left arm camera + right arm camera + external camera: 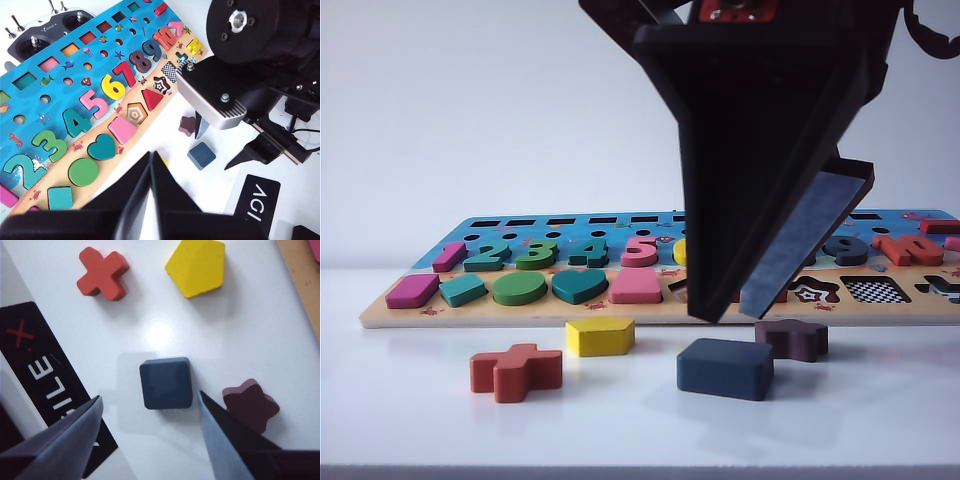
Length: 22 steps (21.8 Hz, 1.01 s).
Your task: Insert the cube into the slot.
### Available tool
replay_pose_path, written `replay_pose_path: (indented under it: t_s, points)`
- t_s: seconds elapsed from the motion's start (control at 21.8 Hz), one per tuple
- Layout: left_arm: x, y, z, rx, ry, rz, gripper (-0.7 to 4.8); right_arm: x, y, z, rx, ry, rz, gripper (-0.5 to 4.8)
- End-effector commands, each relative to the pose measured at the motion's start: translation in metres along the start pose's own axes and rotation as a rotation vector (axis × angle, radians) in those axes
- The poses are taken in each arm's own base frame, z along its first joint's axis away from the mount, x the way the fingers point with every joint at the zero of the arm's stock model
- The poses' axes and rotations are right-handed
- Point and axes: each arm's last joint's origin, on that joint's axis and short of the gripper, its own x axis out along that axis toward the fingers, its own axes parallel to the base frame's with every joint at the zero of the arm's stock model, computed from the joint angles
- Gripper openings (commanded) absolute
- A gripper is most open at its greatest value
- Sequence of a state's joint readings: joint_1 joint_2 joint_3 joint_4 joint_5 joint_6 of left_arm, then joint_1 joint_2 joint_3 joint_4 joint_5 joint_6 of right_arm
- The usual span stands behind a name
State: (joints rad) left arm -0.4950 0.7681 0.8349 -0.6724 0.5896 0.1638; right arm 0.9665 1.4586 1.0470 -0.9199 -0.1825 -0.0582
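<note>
From my seat, the cube (166,383) reads as a flat navy wooden block with rounded corners and a matte face, lying on the glossy white table (420,420) in front of the puzzle board (380,315). The right gripper (150,440) hangs over it with its dark wedge-shaped fingers spread wide, wider than the block, and nothing held; the cube sits just beyond the fingertips, in line with the gap. The slot (876,290), a rounded square recess with a fine black-and-white checkerboard floor, lies in the board's front row towards the right, empty.

Just beside the cube sits a dark maroon star piece (250,405), close to one finger (225,440). A yellow pentagon (196,267) and a red cross (102,273) lie further off, well apart from the block. The left gripper (150,172) is drawn back over the near end of the board, its black fingers nearly together and empty.

Open white table surrounds the cube on its other sides. A grey remote controller (47,37) lies beyond the board's far edge.
</note>
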Motion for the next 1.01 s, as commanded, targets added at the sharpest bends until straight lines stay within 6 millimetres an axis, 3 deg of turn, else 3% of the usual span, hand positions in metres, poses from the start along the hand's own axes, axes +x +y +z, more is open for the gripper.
replay_pose_path:
  t_s: [0.05, 0.51, 1.01]
  points:
    - [-0.001, 0.0, 0.002, 0.008, -0.012, -0.007, 0.1, 0.001, 0.002, 0.003, 0.002, -0.024, -0.003, 3.41]
    - [-0.001, 0.0, 0.002, 0.008, -0.012, -0.007, 0.1, 0.017, 0.002, 0.008, -0.006, 0.015, -0.011, 3.31]
    - [-0.001, 0.0, 0.002, 0.008, -0.012, -0.007, 0.1, 0.017, 0.001, 0.007, -0.01, 0.025, -0.049, 2.36]
